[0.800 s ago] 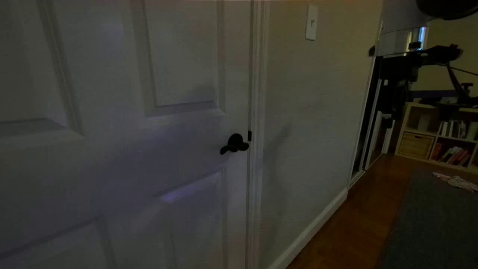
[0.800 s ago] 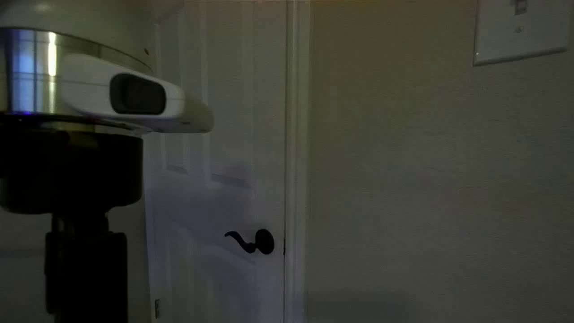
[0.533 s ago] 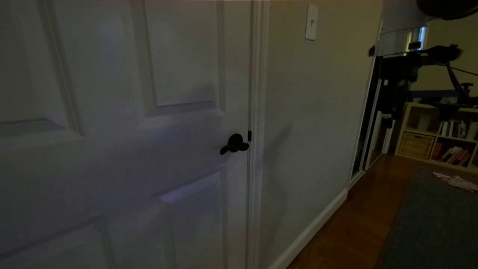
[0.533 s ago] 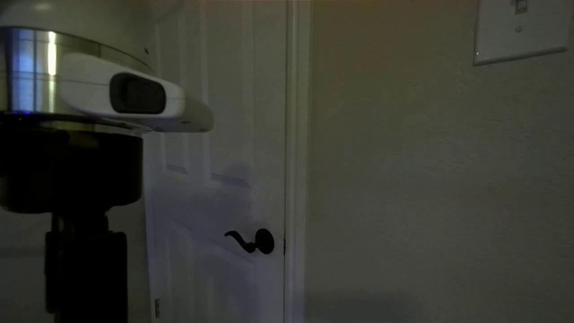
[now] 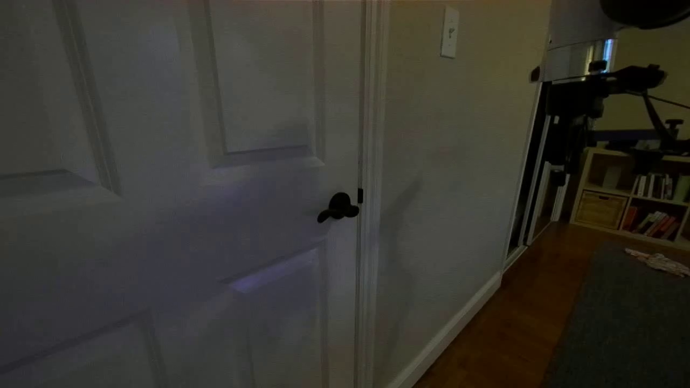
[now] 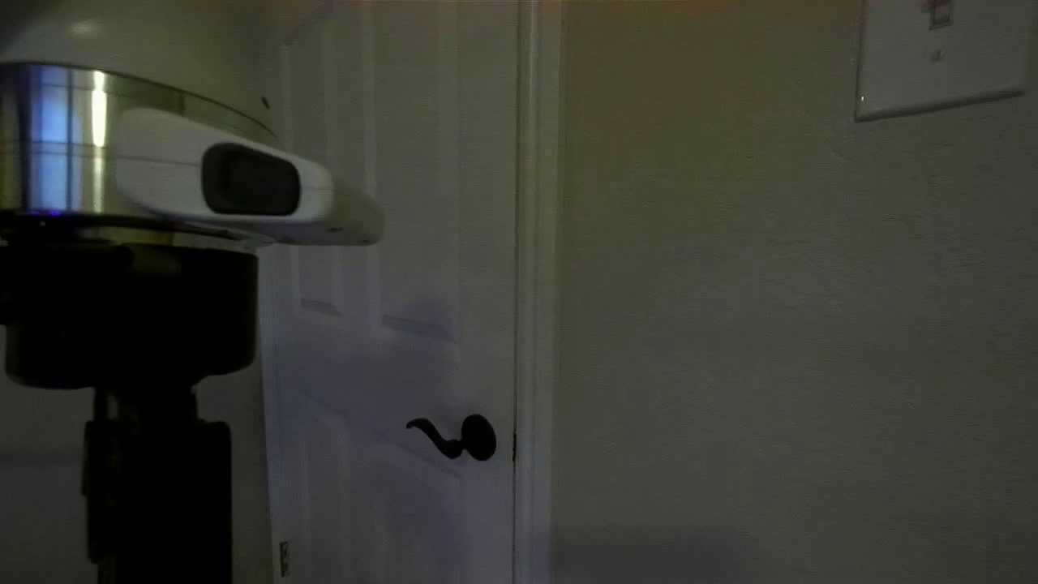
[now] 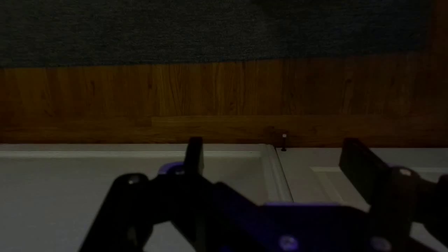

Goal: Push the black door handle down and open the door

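The door (image 5: 259, 210) is white and panelled, and it stands shut in its frame in both exterior views (image 6: 413, 365). The black door handle (image 5: 339, 207) sits near the frame edge. Its lever points left and looks level in an exterior view (image 6: 454, 444). My gripper (image 7: 271, 148) is open and empty, with its fingers (image 7: 194, 157) wide apart. It hangs pointing down, away from the handle, to the right of it in an exterior view (image 5: 560, 175) and to the left in an exterior view (image 6: 158, 503), where its tips are cut off. The handle does not show in the wrist view.
A plain wall (image 5: 442, 161) with a light switch (image 5: 449, 32) adjoins the door frame. A small door stop (image 7: 284, 142) sits low on the door. A grey rug (image 5: 620, 323) lies on the wooden floor (image 5: 485, 350). A bookshelf (image 5: 606, 188) stands farther back.
My arm and gripper have shifted slightly. The door and the handle have not moved.
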Motion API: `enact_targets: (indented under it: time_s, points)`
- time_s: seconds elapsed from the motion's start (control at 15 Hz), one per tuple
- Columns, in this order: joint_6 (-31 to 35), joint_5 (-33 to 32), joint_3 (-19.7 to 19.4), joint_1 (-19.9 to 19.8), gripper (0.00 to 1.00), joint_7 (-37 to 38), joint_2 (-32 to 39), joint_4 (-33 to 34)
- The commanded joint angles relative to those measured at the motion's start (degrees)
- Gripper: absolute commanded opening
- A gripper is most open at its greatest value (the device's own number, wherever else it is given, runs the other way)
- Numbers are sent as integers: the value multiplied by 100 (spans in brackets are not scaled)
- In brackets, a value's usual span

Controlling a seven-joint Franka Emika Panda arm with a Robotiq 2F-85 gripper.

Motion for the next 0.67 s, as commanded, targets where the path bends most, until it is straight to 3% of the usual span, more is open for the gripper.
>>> enact_targets:
  time_s: [0.0, 0.6]
  points:
    - [154, 463, 143, 232, 100, -278, 300, 191]
    - [1010, 1783, 654, 608, 100, 195, 1523, 1365]
